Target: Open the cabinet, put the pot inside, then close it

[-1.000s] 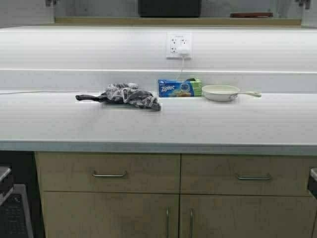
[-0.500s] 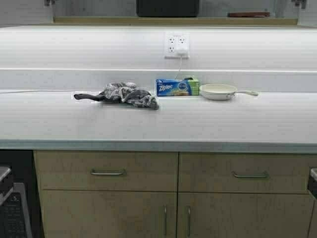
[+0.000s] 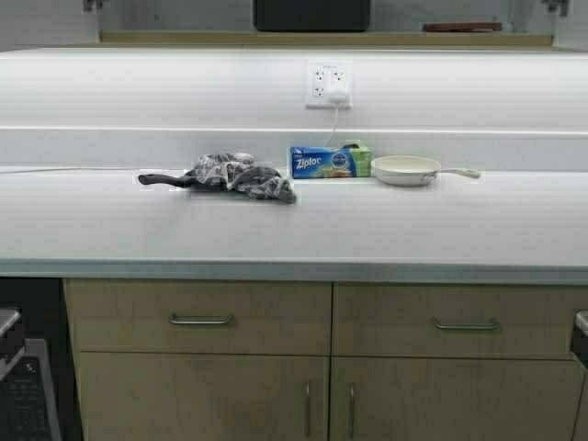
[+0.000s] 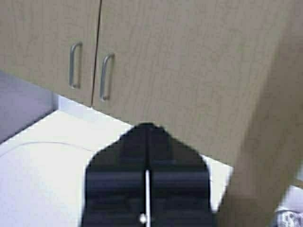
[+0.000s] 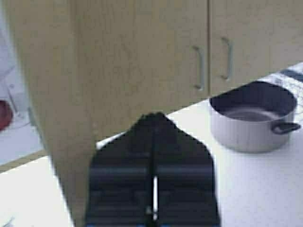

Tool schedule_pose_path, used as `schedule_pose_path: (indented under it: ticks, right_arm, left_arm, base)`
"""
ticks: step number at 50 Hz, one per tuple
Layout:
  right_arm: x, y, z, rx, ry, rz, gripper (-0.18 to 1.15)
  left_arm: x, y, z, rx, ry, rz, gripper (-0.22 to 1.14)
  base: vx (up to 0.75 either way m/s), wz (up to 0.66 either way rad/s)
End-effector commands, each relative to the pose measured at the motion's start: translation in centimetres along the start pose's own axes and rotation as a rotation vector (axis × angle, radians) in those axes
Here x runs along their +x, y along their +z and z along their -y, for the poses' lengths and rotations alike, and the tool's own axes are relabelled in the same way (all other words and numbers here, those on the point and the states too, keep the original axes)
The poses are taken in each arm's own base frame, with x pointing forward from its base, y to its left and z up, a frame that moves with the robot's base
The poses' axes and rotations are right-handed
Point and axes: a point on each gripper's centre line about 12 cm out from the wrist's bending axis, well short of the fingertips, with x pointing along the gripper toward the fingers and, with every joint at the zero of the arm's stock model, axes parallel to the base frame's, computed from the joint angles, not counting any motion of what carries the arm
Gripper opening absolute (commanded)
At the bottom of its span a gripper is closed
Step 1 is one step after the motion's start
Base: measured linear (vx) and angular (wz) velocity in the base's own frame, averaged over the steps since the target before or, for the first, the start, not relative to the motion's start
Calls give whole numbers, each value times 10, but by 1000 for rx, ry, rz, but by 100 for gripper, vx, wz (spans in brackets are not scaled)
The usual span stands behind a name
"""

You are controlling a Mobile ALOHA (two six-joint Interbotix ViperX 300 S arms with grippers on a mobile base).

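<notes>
Moving, both arms: left pincer (image 4: 147, 130) and right pincer (image 5: 154, 118) closed, empty, raised so wrist cams face the tan wood-grain wall cabinet (image 5: 142, 52), doors shut. Deep grey-sided pot (image 5: 252, 118) sits on white tabletop (image 5: 265, 189) below it.

The brand name "Ziploc" reads in white lettering on a blue box (image 3: 324, 162) standing on the tabletop (image 3: 294, 225); no other text is legible.

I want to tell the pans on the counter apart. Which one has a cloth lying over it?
The black long-handled pan, left of the Ziploc box, carries the grey cloth; the white pan is bare.
</notes>
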Motion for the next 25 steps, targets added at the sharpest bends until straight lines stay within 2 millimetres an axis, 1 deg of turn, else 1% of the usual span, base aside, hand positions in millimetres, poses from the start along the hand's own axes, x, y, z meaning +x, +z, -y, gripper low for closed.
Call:
schedule_pose_path:
  ticks: [1, 3, 5, 9, 14, 16, 21, 25]
  right_arm:
    - [-14, 12, -27, 4, 78, 42, 7]
    - [-19, 12, -37, 1, 107, 44, 7]
    - [-27, 12, -52, -1, 152, 46, 7]
    - [-40, 9, -74, -8, 221, 43, 7]
    - [-61, 2, -94, -16, 296, 37, 7]
    - [-71, -1, -101, -18, 326, 34, 7]
    - [-100, -14, -112, -28, 398, 23, 7]
    - [-124, -29, -112, -41, 438, 14, 7]
  left_arm:
    - [-9, 8, 21, -4, -54, 14, 4]
    - [-14, 7, 29, -6, -75, 10, 4]
    - [-19, 5, 37, -6, -97, 6, 4]
    - [-32, 2, 59, -4, -157, 2, 4]
    - [-57, 1, 80, -5, -225, 5, 4]
    - [-72, 1, 87, -4, -254, 7, 4]
    - [-106, -7, 93, 11, -306, -15, 4]
    - [-131, -16, 88, 21, -320, -35, 4]
  base:
    - [-1, 0]
    - [-1, -1]
    - [0, 0]
    - [0, 0]
    - [0, 0]
    - [0, 0]
    - [0, 0]
    - [1, 0]
